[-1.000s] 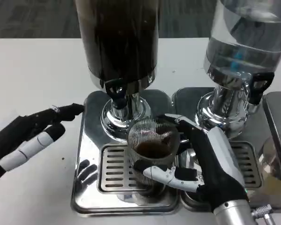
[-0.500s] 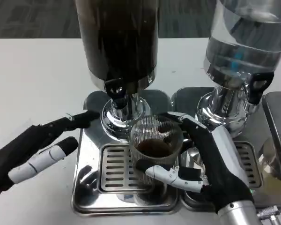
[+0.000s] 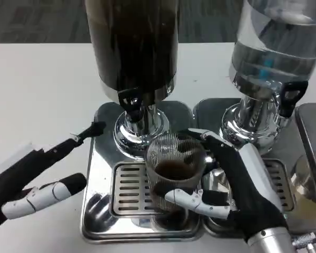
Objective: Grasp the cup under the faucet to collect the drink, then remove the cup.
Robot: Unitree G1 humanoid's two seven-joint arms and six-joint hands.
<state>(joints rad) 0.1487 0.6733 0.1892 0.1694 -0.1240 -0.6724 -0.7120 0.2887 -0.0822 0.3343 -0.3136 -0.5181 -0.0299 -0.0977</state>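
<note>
Cup [image 3: 175,176] with dark drink, clasped by right hand [image 3: 237,192], left hand [image 3: 39,176] fingers apart, holding nothing.

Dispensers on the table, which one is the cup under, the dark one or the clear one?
The dark dispenser, on the picture's left. The ribbed cup, partly full of brown drink, is just above its drip tray below its black tap, held by the right hand. The clear dispenser has none.

The ribbed clear cup [image 3: 175,174] held brown drink; behind it stood a dark-filled dispenser [image 3: 131,47] on a silver slotted drip tray [image 3: 127,190].
</note>
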